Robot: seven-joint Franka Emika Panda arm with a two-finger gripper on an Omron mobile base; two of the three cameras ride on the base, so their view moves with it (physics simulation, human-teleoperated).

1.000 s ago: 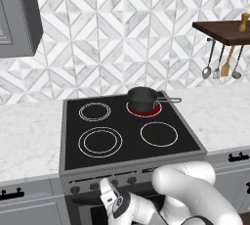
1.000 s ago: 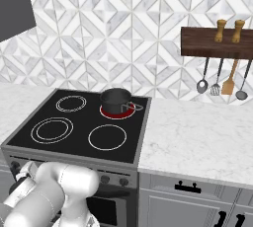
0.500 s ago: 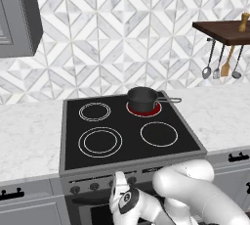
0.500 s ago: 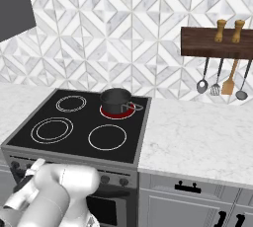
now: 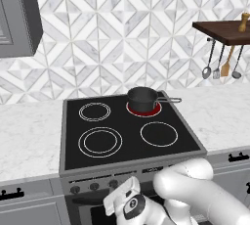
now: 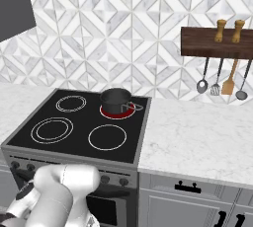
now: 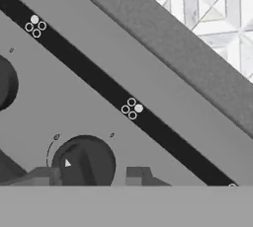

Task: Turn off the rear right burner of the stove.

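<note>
We see the arm folded low in front of the stove (image 5: 73, 168), its white elbow bulging below the grey front panel. The claw (image 7: 91, 174) points at the panel; its dark tips sit either side of a round dark knob (image 7: 84, 164) with a white pointer mark. Whether they touch it, we cannot tell. The rear right burner (image 5: 143, 109) glows red on smooth black glass, under a small dark saucepan (image 5: 142, 99), well above and behind the claw. White-veined marble worktop (image 6: 197, 137) flanks the stove.
</note>
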